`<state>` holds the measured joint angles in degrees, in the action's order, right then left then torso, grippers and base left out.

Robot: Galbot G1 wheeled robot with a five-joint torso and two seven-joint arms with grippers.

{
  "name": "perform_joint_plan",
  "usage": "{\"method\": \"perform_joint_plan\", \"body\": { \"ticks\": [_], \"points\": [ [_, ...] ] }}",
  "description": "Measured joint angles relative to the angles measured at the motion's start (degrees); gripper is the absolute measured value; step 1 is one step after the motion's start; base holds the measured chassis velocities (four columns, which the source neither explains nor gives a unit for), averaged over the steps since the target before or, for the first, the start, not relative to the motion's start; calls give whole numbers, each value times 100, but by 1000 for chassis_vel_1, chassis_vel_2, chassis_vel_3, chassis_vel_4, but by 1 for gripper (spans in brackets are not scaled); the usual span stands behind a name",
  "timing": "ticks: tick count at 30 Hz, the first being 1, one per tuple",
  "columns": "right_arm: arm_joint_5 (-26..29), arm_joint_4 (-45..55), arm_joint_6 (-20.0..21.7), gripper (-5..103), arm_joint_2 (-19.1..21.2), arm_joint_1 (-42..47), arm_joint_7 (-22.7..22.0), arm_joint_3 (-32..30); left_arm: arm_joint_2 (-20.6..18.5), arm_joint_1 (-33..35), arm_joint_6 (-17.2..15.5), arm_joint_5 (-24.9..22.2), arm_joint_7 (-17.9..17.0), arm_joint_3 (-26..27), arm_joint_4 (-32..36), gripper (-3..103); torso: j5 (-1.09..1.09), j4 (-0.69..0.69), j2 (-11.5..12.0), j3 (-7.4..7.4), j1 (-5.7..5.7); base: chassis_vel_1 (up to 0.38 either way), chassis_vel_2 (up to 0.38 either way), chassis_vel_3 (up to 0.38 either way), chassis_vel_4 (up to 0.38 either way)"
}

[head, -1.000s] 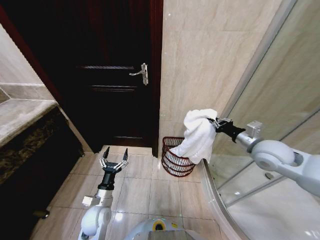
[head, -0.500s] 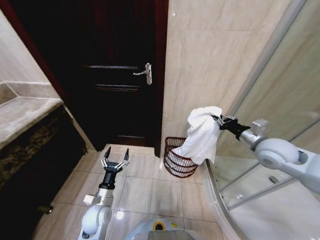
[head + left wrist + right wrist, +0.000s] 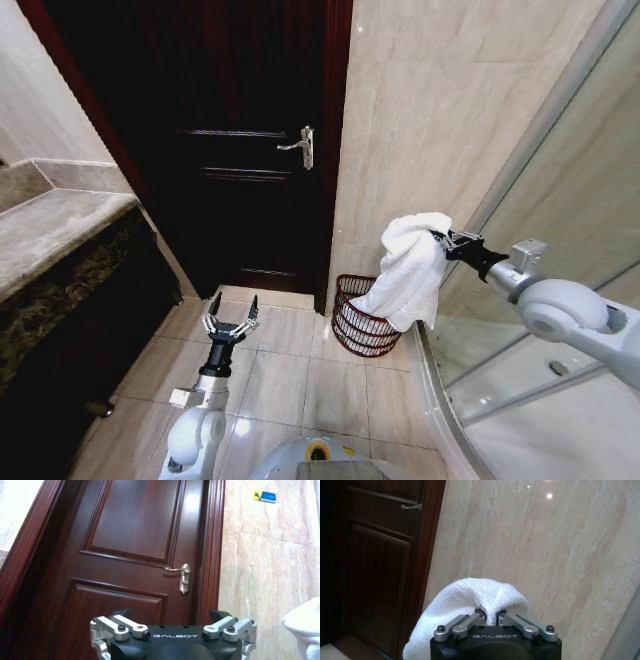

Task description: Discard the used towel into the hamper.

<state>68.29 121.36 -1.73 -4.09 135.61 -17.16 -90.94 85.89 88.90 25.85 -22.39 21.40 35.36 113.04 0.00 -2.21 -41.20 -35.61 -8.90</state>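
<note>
White terry cloth is pinched between the closed fingers (image 3: 481,619) of the right gripper (image 3: 447,243); in the right wrist view the towel (image 3: 410,268) bunches over the fingertips and drapes down from them. In the head view the towel hangs from the gripper with its lower edge in front of the upper rim of the hamper (image 3: 361,316); whether it touches the rim cannot be told. The hamper stands on the floor tiles against the wall (image 3: 440,120), between the door (image 3: 250,150) and the shower glass (image 3: 560,200).

Procedure for the step in hand, as judged from this position:
- Bring the gripper directly over the hamper opening before release. The towel appears offset toward the glass side, so part of it could fall outside.
- Lower until most of the cloth is inside the rim. A high drop may leave it draped over the wire edge.
- The hamper looks light; avoid pushing it with the arm or cloth.
- Open fully, then lift straight up so loops do not snag on the fingers.

The left gripper (image 3: 229,322) is parked low over the floor, facing the door, fingers spread wide and empty.

Legible writing: "GALBOT" on the body of each gripper in the wrist views. A small blue and yellow sticker (image 3: 264,496) on the wall beside the door is too small to read.
</note>
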Motion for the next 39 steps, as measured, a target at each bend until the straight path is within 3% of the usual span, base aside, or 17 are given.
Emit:
{"method": "perform_joint_plan", "body": {
  "ticks": [27, 39],
  "points": [
    [14, 39, -18, 10, -94, -26, -28, 27, 16, 2, -93, 43, 60, -7, 56, 100, -1, 0, 0, 0, 0, 35, 33, -31, -29],
    [31, 56, -25, 10, -192, -52, -30, 27, -3, 37, -165, 88, 250, 31, 103, 100, 0, -1, 0, 0, 0, 49, 49, -69, -63]
  ]
}}
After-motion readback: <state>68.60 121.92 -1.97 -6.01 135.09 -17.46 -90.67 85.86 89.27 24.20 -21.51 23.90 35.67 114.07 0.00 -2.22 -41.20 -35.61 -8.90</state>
